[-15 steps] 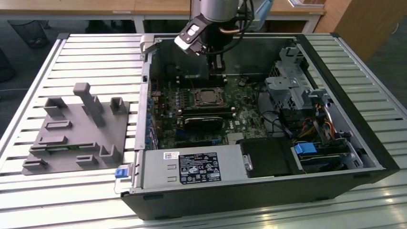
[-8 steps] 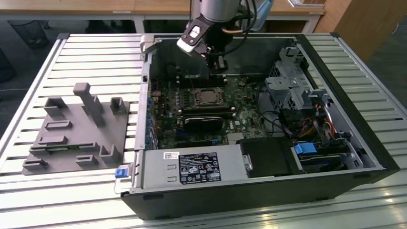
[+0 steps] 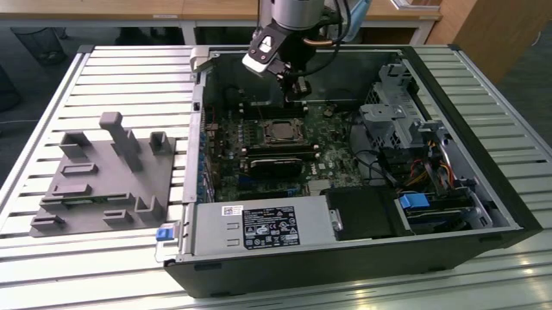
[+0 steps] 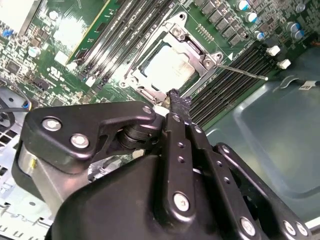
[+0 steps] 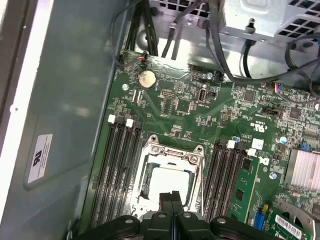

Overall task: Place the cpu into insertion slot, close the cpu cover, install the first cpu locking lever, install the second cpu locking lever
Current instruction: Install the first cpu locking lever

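Claw [image 5: 172,197], jaws together, just over the cpu [image 5: 170,179]

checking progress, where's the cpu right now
In the first wrist view the cpu sits in the insertion slot, between two memory slot banks, right by the hand.

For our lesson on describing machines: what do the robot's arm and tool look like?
The arm is a silver-grey cylinder ending in a black wrist. The tool is matt black, built of jointed links studded with silver screws.

Black pincer [image 4: 175,100], silver screws [image 4: 181,201], grey arm [image 3: 293,13]
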Tool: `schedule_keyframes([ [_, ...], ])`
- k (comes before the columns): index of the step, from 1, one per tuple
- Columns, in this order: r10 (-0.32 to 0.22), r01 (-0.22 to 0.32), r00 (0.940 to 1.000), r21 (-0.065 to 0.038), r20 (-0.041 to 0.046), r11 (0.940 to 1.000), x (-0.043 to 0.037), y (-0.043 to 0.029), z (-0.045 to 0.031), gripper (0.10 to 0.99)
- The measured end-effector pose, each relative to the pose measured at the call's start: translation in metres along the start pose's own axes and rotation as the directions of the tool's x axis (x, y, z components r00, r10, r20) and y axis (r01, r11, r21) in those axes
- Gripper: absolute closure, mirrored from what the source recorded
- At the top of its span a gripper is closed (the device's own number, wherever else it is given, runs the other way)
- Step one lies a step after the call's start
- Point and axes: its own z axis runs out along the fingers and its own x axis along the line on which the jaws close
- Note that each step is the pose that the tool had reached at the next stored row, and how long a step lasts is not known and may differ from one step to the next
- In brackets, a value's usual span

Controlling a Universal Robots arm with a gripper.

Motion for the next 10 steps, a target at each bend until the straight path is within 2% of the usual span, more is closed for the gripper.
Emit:
schedule_keyframes([
  [5, -0.065, 0.065, 0.9979, 0.001, -0.0013, 0.9979, 0.0, 0.0, 0.0, 0.98],
  [10, -0.133, 0.133, 0.9912, 0.001, -0.0027, 0.9912, 0.0, 0.0, 0.0, 0.98],
])
